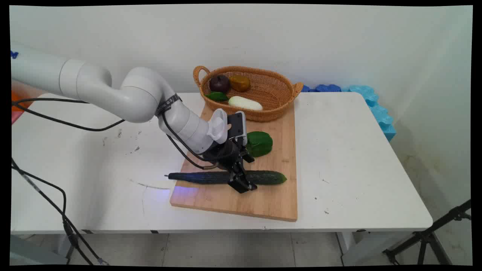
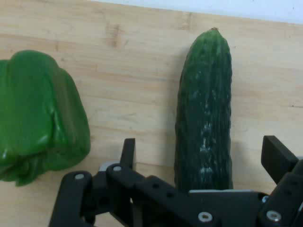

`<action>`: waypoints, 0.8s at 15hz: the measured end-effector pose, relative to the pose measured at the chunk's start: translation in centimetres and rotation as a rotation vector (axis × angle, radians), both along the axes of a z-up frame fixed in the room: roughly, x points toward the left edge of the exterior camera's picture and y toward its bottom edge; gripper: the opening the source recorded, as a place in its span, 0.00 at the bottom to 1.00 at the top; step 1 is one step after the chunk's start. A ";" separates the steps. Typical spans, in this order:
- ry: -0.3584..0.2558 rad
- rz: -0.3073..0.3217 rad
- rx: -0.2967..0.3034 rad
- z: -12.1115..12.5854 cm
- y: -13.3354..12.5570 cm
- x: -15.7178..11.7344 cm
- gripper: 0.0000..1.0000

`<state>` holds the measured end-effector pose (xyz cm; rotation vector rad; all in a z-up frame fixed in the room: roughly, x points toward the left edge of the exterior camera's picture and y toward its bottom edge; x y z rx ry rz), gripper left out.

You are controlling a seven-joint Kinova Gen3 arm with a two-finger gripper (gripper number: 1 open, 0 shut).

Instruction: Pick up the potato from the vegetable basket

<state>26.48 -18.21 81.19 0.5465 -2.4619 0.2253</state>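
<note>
Straddling the cucumber (image 2: 204, 113), the gripper (image 2: 201, 158) is spread wide, a finger (image 2: 128, 153) on each side, neither touching it. Cucumber lies flat on the wooden cutting board (image 1: 263, 199). Green pepper (image 2: 40, 118) just beside it. Wicker basket (image 1: 278, 94) of produce on the board's far end.

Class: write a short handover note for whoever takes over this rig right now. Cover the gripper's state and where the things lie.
Gripper: open, low over the board, one finger on each side of the cucumber, not closed on it.
Cucumber: lying flat across the wooden cutting board, its stem end overhanging the board's left edge.
Green pepper: on the board, beside the gripper.
Wicker basket: at the board's far end, holding several other vegetables.
</note>
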 end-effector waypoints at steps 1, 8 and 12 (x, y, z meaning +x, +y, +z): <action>-0.002 -0.005 -0.004 0.0 -0.1 0.0 1.00; 0.004 -0.003 -0.018 2.9 -1.6 0.8 1.00; 0.003 0.005 -0.037 5.4 -3.1 1.8 1.00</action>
